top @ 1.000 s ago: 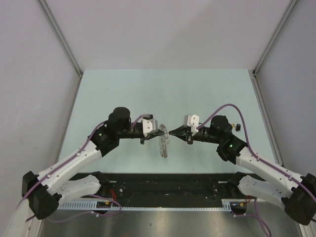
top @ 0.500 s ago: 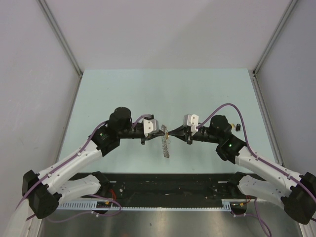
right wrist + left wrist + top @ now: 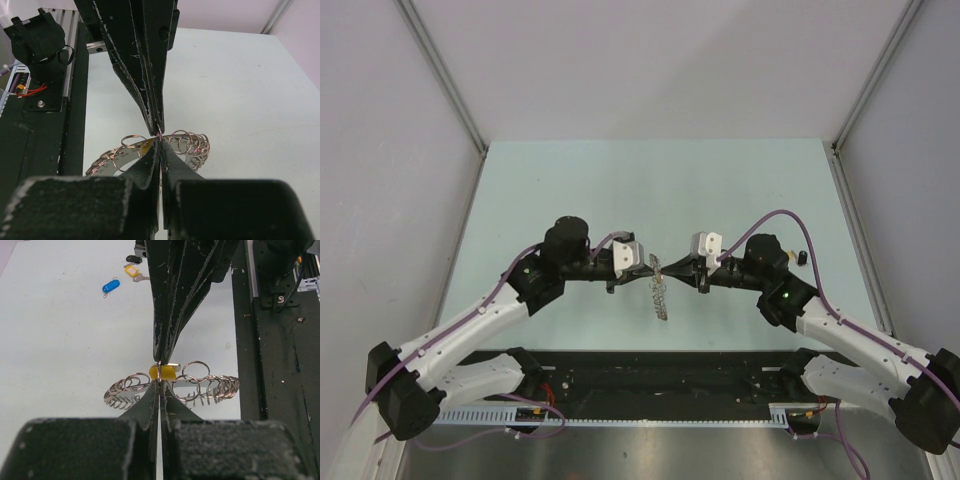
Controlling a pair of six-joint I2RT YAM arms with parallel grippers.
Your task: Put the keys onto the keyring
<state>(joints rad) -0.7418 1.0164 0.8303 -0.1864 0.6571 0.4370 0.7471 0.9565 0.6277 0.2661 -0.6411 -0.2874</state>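
**Tip to tip at the coil.** Two grippers meet nose to nose at the centre of the overhead frame. The left gripper [image 3: 650, 263] reaches in from the left and the right gripper [image 3: 668, 267] from the right, both with jaws pressed fully together. Held up between their tips is the keyring [image 3: 661, 297], a silvery coil of loops hanging above the pale table [image 3: 620, 180] toward the bottom of the frame.

In the left wrist view a yellow-headed key [image 3: 164, 372] sits right at the junction of the two sets of tips, against the coil's upper edge, with a thin wire loop running between them. The tips hide the contact, so it cannot be told which gripper pinches the key and which the wire.

The head-on arrangement looks deliberate, with one arm steadying a loop while the other works the key onto it. Three spare keys [image 3: 131, 271], blue, yellow and black, wait at the upper left of that view, well apart from the coil, so most of the job appears to remain.
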